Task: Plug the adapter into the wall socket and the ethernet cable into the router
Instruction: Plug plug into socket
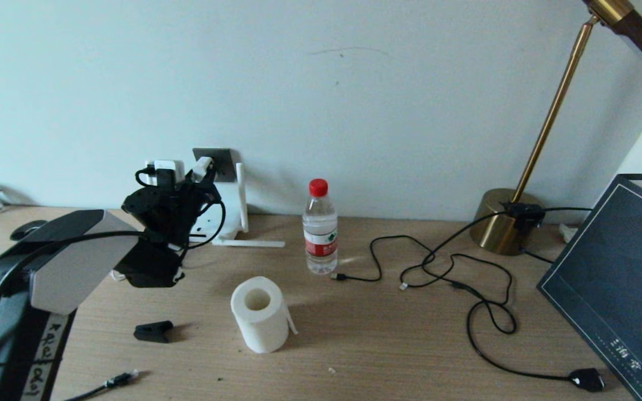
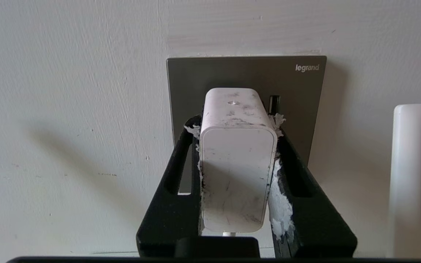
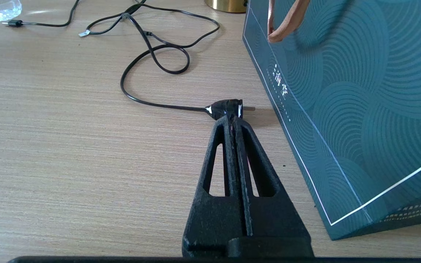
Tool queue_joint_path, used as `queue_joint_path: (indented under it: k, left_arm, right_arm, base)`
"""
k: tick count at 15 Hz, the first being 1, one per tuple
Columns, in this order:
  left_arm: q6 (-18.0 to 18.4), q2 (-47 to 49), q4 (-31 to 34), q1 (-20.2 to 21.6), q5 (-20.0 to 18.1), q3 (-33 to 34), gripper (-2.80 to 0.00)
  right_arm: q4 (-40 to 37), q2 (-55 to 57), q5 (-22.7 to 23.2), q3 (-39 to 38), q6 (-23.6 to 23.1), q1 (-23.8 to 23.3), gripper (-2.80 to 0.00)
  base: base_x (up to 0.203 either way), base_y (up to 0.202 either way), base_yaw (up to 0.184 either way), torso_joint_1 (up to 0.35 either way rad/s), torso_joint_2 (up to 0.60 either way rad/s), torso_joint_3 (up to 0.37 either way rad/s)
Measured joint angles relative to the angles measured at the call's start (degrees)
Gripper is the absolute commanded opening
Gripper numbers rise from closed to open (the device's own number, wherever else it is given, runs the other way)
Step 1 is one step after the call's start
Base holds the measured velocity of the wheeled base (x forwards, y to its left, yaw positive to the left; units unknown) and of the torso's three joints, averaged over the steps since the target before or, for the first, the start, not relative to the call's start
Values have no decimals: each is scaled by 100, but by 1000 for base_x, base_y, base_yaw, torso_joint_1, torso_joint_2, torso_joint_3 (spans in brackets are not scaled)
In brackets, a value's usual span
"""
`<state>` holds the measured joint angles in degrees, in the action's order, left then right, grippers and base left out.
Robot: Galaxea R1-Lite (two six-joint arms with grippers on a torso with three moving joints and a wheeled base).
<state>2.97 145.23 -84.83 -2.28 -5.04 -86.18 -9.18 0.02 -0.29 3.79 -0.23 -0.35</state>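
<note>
My left gripper (image 1: 204, 167) is up at the wall, shut on the adapter (image 2: 238, 160), a scuffed white box clamped between both black fingers. The adapter's far end meets the dark grey wall socket (image 2: 247, 78); its pins are hidden. In the head view the wall socket (image 1: 218, 157) shows just behind the gripper. Below it stands the white router (image 1: 234, 214), partly hidden by the arm, with one antenna (image 2: 409, 175) upright beside the socket. The ethernet cable (image 1: 119, 380) lies at the table's front left. My right gripper (image 3: 232, 118) is shut and empty, low over the table.
A water bottle (image 1: 320, 228), a white paper roll (image 1: 259, 314) and a small black clip (image 1: 154, 331) stand mid-table. Black cables (image 1: 449, 273) loop toward a brass lamp base (image 1: 499, 225). A black plug (image 3: 225, 107) lies just beyond the right fingertips, next to a dark teal bag (image 3: 342, 91).
</note>
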Motion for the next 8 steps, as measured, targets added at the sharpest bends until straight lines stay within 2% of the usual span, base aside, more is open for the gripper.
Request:
queue_joint_path:
  k: [8]
  left_arm:
    - [0,130,118,-15,35,-293,-280]
  right_arm:
    - [0,0,2,0,-4,0,-280]
  base:
    - [0,0,0,0,0,0]
